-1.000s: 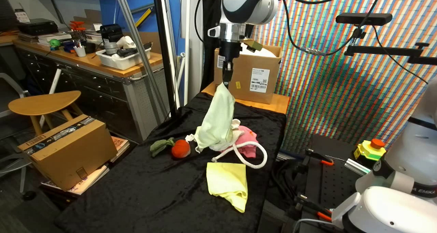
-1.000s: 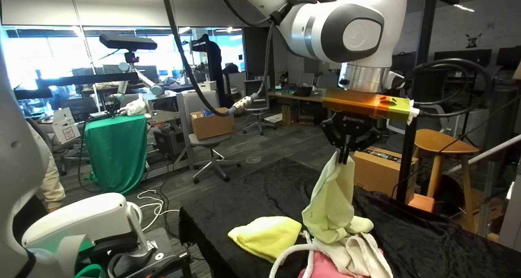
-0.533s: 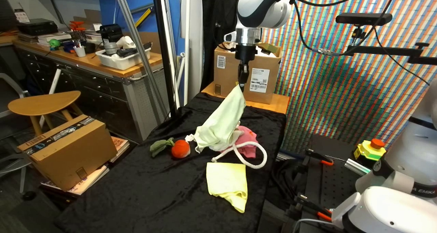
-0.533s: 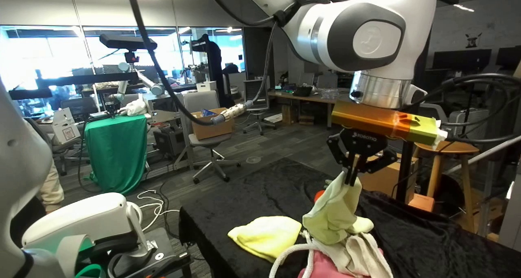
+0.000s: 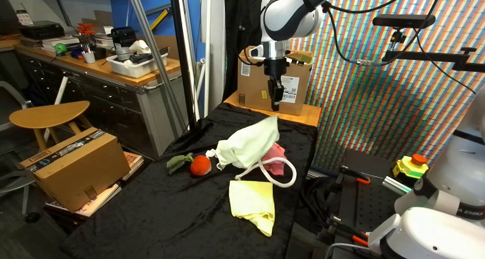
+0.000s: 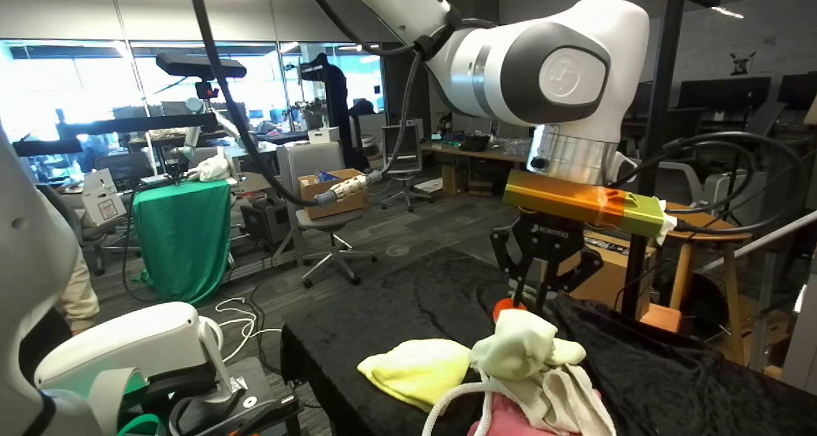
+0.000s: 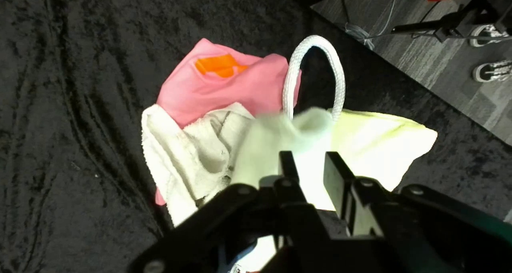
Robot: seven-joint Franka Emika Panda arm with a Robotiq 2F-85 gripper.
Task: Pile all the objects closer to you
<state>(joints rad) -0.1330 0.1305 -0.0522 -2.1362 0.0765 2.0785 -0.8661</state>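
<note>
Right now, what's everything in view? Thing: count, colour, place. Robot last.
tablecloth: 1, black, under the cloths
pink cloth: 1, pink/orange, on tablecloth
white cloth: 1, off-white, over pink cloth
top cloth: 1, pale green, over white cloth
rope loop: 1, white, partly over pink cloth
yellow cloth: 1, yellow, by rope loop
toy-like item: 1 or 2, unclear, red/green, by top cloth
shipping box: 1, brown, past tablecloth
workbench: 1, wood/black, background
bin: 1, white, on workbench
stool: 1, tan, by workbench
taped box: 1, brown, by stool
stop button: 1, red/yellow, beyond tablecloth
headset-like device: 1, white, beyond tablecloth
rest: too crowded or distant to count
arm: 1, white/grey, over tablecloth
claw: 1, black, open above top cloth
</note>
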